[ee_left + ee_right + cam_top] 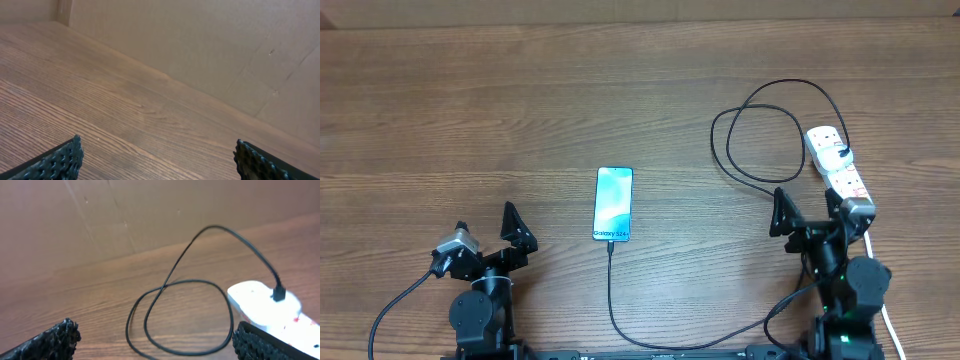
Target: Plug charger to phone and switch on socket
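Observation:
The phone (613,204) lies flat mid-table, screen up, with its text end toward me. The charger (611,290), a thin black cable, runs from the phone's near edge along the table front, then loops (760,130) to a white adapter (823,140) on the socket (840,172) at the right. My left gripper (485,232) is open over bare wood left of the phone, and its view shows only wood between the fingers (65,162). My right gripper (812,212) is open just short of the socket (270,312), with the cable loop (180,315) lying beyond its fingers (55,342).
A brown cardboard wall (200,45) stands along the table's far edge. The socket's white cord (888,320) trails off the front right beside the right arm's base.

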You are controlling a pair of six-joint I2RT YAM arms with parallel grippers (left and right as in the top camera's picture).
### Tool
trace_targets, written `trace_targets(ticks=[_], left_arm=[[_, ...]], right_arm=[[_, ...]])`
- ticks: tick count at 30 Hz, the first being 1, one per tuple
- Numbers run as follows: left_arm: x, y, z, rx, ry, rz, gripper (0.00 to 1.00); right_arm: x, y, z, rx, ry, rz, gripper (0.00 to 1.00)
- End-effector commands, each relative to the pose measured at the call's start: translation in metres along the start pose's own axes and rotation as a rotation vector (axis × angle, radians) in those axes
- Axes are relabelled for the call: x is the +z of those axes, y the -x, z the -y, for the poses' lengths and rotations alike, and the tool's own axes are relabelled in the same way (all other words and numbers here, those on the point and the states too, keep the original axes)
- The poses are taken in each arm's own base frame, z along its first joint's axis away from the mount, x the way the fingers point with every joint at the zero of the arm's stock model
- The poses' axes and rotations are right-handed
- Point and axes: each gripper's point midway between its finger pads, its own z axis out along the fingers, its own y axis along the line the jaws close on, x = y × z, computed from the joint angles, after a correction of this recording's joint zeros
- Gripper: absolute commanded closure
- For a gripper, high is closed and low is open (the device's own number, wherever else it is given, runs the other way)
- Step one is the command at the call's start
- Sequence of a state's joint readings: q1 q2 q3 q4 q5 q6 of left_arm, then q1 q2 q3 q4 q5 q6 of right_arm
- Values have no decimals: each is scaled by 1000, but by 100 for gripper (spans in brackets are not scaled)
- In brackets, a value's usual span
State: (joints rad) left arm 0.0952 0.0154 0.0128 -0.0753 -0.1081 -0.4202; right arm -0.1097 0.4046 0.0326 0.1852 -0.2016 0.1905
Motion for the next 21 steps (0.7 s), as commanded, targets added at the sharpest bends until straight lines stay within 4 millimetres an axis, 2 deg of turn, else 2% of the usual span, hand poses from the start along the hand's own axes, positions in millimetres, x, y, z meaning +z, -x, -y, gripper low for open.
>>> trace_targets(ticks=[1, 8, 13, 19, 21], left_arm=[[0, 0, -1, -3, 1, 3, 0], [0, 0, -1, -3, 0, 3, 0], [0, 0, -1, -3, 0, 3, 0], [0, 0, -1, -3, 0, 3, 0], [0, 0, -1, -3, 0, 3, 0]], right_arm=[[-3, -5, 4, 45, -17, 5, 0], [-11, 6, -1, 34, -3, 57, 0], [-19, -3, -1, 39, -10, 34, 0], [-26, 16, -12, 75, 42, 116, 0], [-26, 16, -11, 73, 37, 116, 0]])
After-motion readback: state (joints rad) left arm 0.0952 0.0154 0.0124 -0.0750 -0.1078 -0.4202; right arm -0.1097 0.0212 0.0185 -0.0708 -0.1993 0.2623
